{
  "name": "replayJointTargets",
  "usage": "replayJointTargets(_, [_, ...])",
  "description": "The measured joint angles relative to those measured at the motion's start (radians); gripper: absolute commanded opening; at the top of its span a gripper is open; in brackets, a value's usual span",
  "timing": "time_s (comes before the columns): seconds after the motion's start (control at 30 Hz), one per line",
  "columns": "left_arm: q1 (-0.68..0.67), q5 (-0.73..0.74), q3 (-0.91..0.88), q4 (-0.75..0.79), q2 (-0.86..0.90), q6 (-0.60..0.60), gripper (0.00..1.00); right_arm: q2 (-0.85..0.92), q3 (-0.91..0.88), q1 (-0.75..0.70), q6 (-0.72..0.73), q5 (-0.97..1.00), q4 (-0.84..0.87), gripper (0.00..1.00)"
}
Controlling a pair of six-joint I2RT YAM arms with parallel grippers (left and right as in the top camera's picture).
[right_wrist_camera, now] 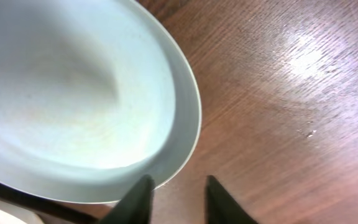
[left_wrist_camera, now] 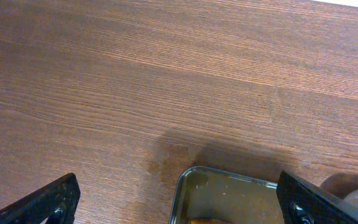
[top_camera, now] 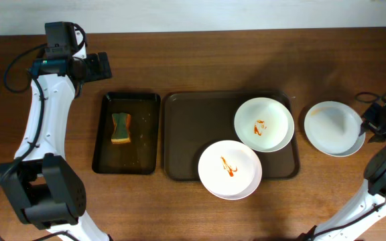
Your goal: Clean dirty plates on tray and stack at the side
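Two white plates with orange sauce smears lie on the brown tray: one at its far right, one at its near edge. A white plate with a faint orange smear lies on the table to the right of the tray and fills the upper left of the right wrist view. My right gripper is at that plate's right rim, fingers slightly apart with only table between them. My left gripper is wide open and empty above the table, just beyond the far end of the black pan.
A black pan with brownish water holds a green and yellow sponge, left of the tray; its far corner shows in the left wrist view. Bare wooden table lies behind the pan and tray.
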Motion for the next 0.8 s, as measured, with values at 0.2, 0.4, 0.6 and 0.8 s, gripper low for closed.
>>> replayJointTargets(0.2, [0.000,0.000,0.000,0.000,0.000,0.000,1.00,-0.006,0.257,0.074,-0.072,-0.219,-0.212,0.48])
replayJointTargets(0.4, [0.000,0.000,0.000,0.000,0.000,0.000,1.00,-0.017,0.156,0.587,-0.135,-0.267,-0.304,0.38])
replayJointTargets(0.6, [0.000,-0.003,0.001,0.000,0.000,0.000,1.00,-0.060,-0.242,0.941,-0.142,-0.179,-0.261,0.34])
replayJointTargets(0.8, [0.000,-0.003,0.001,0.000,0.000,0.000,1.00,-0.319,-0.303,0.990,-0.096,-0.056,-0.170,0.53])
